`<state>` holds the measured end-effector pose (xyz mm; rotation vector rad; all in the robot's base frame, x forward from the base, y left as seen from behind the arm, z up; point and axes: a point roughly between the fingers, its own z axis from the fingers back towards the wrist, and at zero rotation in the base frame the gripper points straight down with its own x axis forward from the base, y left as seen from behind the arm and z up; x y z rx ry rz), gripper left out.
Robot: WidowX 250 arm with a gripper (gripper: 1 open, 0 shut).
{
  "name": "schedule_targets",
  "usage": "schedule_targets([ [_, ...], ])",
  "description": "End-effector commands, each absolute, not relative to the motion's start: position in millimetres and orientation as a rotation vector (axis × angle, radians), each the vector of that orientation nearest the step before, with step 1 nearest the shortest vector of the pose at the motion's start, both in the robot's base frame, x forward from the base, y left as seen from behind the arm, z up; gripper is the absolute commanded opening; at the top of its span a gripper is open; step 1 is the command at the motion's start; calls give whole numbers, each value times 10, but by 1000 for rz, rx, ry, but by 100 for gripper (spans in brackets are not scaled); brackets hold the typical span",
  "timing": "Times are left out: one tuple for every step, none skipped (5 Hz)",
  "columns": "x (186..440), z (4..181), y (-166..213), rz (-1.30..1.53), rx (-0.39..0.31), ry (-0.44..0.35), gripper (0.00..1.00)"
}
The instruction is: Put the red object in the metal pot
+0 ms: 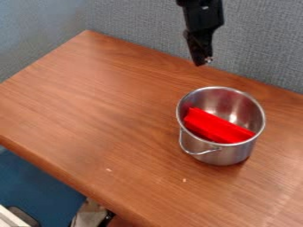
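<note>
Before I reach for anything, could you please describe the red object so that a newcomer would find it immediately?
On the wooden table, at the right side of the picture, stands a shiny metal pot. Look inside it: the red block lies there, long and straight-sided. Its solid bright red sets it apart from the silver walls around it.

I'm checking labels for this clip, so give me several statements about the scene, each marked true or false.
1. The red object lies inside the metal pot. True.
2. The gripper is holding the red object. False: it is above and behind the pot, away from the object.
3. The pot has a thin wire handle loop. True.
4. The pot lies on its side. False: it stands upright on the wooden table.
</note>
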<state>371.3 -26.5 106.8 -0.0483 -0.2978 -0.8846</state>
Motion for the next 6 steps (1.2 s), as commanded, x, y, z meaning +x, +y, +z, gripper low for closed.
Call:
schedule_targets([
  [3626, 1467, -300, -914, -3, -395, 0],
  [3424, 1401, -476, -921, 22, -389, 0],
  [3332, 1382, -378, -863, 58, -385, 0],
  [3493, 1660, -157, -862, 25, -388, 0],
  [3694, 1802, 349, -795, -12, -381, 0],
  [3900, 1841, 854, -761, -42, -373, 0],
])
